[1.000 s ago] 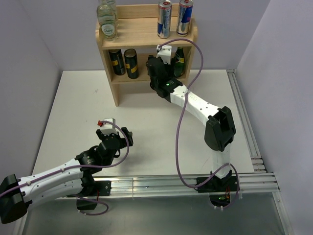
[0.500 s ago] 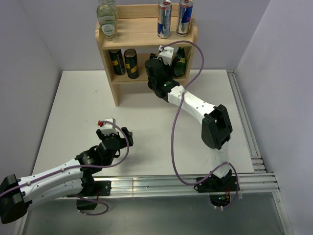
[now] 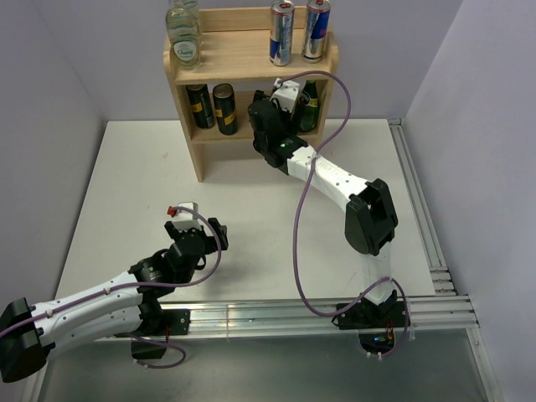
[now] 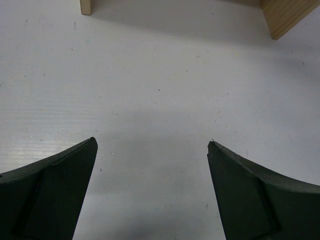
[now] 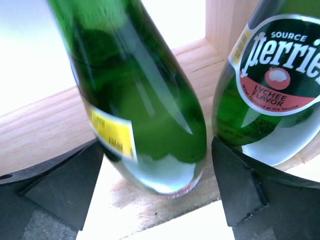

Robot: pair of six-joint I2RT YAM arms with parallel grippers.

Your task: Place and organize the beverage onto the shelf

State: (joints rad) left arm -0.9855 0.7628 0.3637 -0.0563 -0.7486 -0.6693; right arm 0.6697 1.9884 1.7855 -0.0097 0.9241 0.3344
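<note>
The left hand (image 4: 152,145) hangs low over the white bench (image 3: 134,184), left of its middle, with its two black fingers (image 4: 55,190) wide apart and nothing between them. The light wooden shelf (image 3: 251,59) stands at the back edge of the bench. On its top board, two clear glass bottles (image 3: 185,40) stand at the left end and two slim silver-and-blue cans (image 3: 282,33) at the right end. On the board below, two black-and-gold cans (image 3: 213,106) stand side by side at the left. At the right end of that board, the right hand (image 5: 157,144) reaches in. Its fingers (image 5: 240,185) are apart, one on each side of a green glass bottle (image 5: 145,100) whose bottom rests on the wood. They do not squeeze it. A second green glass bottle (image 5: 270,75) with a red and white label stands just beside it, at the right.
</note>
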